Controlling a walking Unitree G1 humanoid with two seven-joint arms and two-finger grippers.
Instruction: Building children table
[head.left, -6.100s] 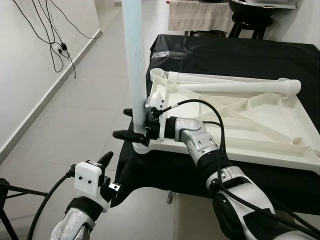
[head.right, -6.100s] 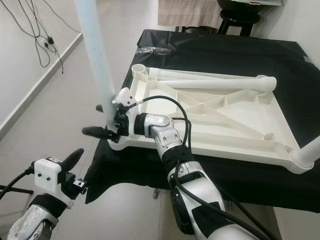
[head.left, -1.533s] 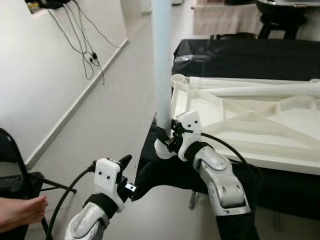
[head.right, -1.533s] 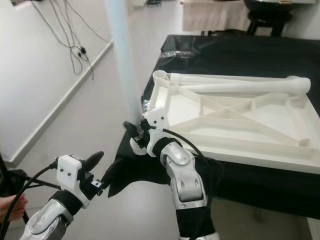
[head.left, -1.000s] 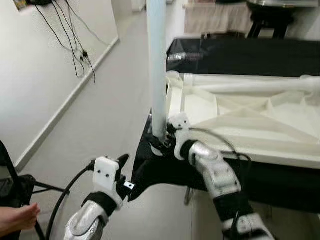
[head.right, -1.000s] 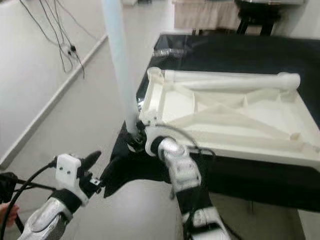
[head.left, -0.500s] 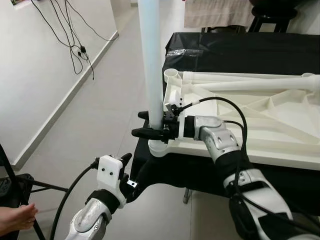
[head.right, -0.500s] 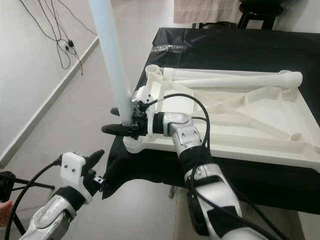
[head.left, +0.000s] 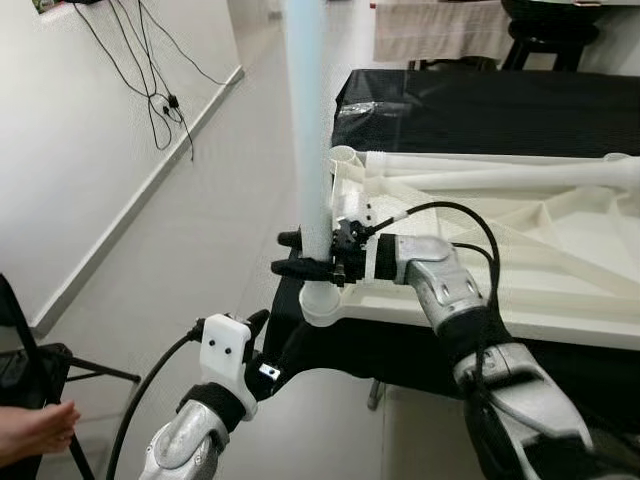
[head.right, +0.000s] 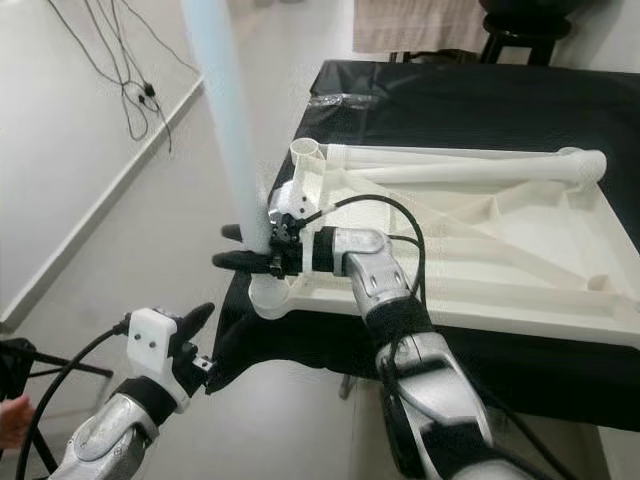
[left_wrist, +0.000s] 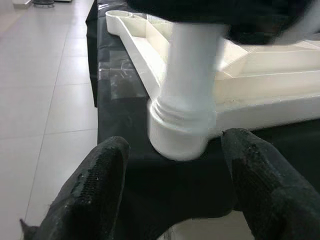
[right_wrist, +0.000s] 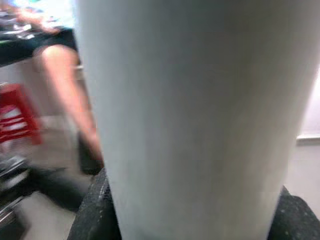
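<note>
The white plastic tabletop (head.left: 520, 305) lies upside down on a black-covered table (head.left: 470, 100). A pale blue-white leg (head.left: 306, 150) stands upright in its near-left corner socket (left_wrist: 179, 134). My right gripper (head.left: 284, 253) is shut on this leg just above the socket, one black finger on each side; up close the leg (right_wrist: 190, 110) sits between the fingertips (right_wrist: 92, 210). My left gripper (head.left: 274, 335) hangs open below and in front of that corner, its fingers (left_wrist: 100, 180) spread apart and holding nothing. A second leg (head.left: 480, 177) lies along the tabletop's far edge.
An open socket (head.left: 342, 156) sits at the tabletop's far-left corner. A person's hand (head.left: 35, 430) and a dark stand (head.left: 60, 365) are at the lower left. Cables (head.left: 150, 85) hang on the left wall. A person's legs (right_wrist: 65, 85) and a red stool (right_wrist: 17, 110) lie beyond the leg.
My right gripper stays clamped on the upright leg, whose upper part now looks blurred. The view has shifted slightly. My left gripper remains open in the same low spot.
</note>
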